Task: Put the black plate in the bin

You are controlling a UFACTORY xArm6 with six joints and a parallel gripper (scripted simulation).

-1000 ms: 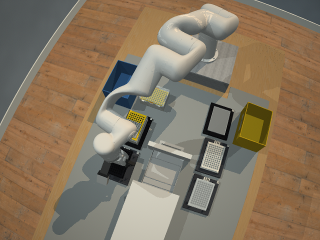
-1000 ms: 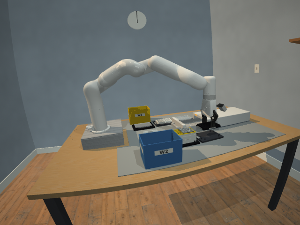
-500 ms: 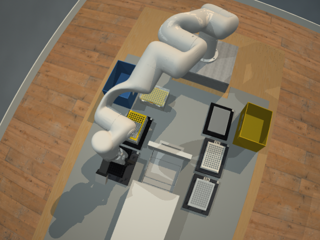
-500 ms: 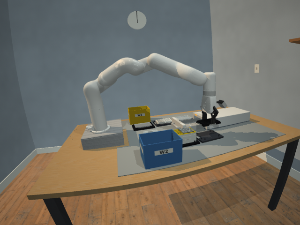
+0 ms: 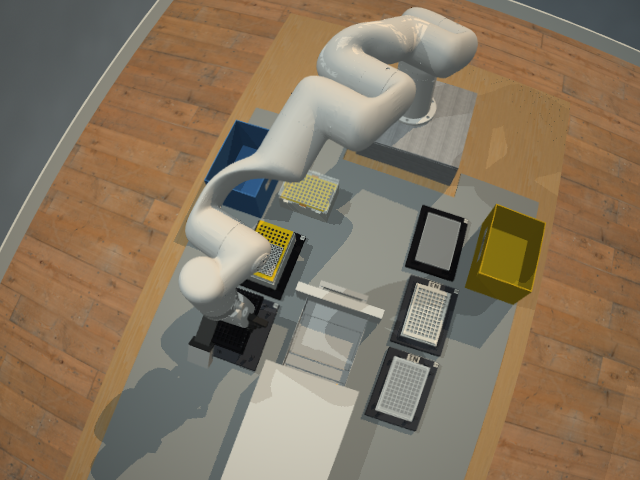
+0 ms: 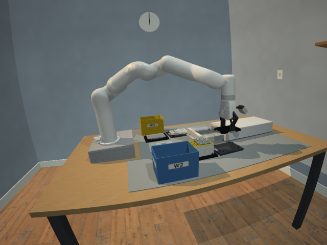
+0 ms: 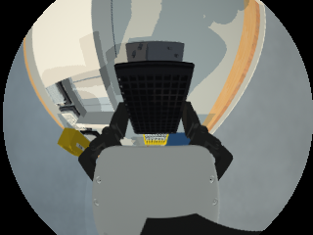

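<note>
fingers of your gripper (image 6: 228, 123) are clamped on the black plate (image 6: 227, 129), one on each long side, and they stand wide because the plate is wide. you see the plate held level between them, lifted above its dark nest (image 6: 228, 148), which lies just below the fingers. the yellow waste bin w1 (image 6: 151, 124) stands well apart from the fingers, on the far side of the bench (image 6: 79, 184).
</note>
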